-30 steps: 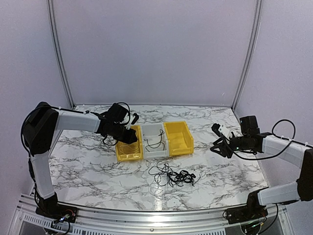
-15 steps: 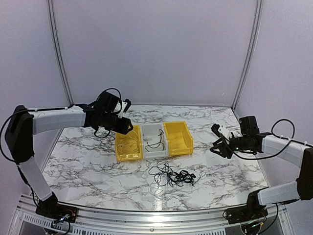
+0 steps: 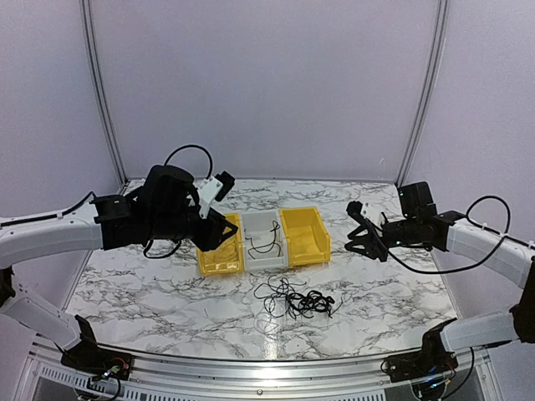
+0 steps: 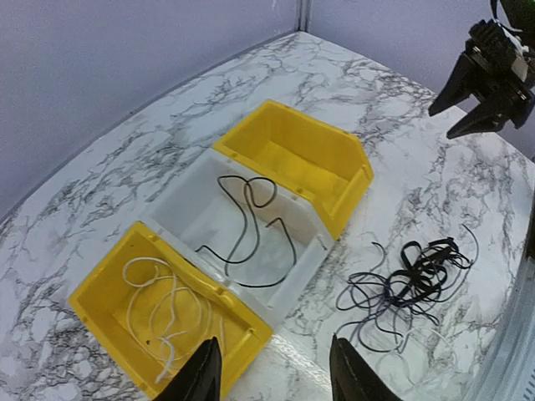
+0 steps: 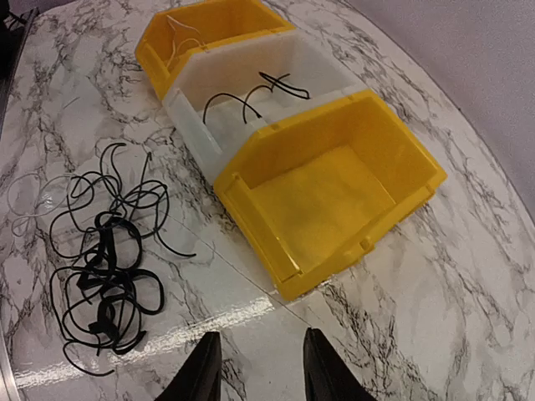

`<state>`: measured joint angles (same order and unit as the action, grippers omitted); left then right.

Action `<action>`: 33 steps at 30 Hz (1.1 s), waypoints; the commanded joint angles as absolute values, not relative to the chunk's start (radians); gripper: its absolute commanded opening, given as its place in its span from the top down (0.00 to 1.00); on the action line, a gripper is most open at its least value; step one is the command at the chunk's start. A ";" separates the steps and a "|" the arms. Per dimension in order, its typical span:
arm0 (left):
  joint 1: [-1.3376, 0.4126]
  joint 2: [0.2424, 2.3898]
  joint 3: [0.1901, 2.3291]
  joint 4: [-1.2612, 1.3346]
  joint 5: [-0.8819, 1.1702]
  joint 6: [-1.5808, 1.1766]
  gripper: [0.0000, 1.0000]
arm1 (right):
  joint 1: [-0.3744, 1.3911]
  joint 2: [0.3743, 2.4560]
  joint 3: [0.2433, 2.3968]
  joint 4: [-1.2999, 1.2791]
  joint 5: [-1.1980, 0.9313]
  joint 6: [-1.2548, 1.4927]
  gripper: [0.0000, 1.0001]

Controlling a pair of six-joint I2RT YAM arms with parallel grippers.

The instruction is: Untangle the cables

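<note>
Tangle of thin black cables [image 3: 294,299] lies on the glossy marbled table [image 3: 150,284], open room all round, before a row of hard plastic bins [image 3: 266,257]. Above the left yellow bin [image 3: 219,261] hangs the left claw [image 3: 216,231]; the right claw [image 3: 365,240] sits well right of the tangle.

Left wrist: fingers spread, empty. A pale cable [image 4: 163,305] is coiled in the yellow bin below, a black cable [image 4: 247,234] in the white bin [image 4: 309,251].

Right wrist: fingers spread, empty; tangle at lower left.

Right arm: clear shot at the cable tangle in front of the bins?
Probably yes. The right gripper hangs open and empty, the cable tangle lies loose on the marble table, and nothing stands between them. The empty yellow bin sits beside that path, not across it.
</note>
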<state>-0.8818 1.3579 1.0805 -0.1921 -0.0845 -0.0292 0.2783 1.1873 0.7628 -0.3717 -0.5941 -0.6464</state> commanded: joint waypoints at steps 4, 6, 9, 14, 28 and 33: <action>-1.073 1.404 0.974 -0.164 -0.053 -0.213 0.55 | 0.421 1.276 0.871 -0.449 -0.581 -0.699 0.66; -1.139 1.433 0.962 -0.164 -0.032 -0.217 0.55 | 0.422 1.305 0.861 -0.419 -0.609 -0.679 0.66; -1.223 1.460 0.965 -0.181 -0.014 -0.206 0.56 | 0.423 1.345 0.853 -0.420 -0.628 -0.683 0.66; -1.286 1.478 0.969 -0.217 -0.032 -0.150 0.55 | 0.422 1.360 0.852 -0.416 -0.643 -0.680 0.66; -1.301 1.728 1.077 -0.215 -0.056 0.023 0.56 | 0.423 1.384 0.844 -0.420 -0.621 -0.690 0.65; -1.301 1.779 1.113 -0.215 -0.063 0.054 0.81 | 0.423 1.403 0.850 -0.426 -0.629 -0.687 0.65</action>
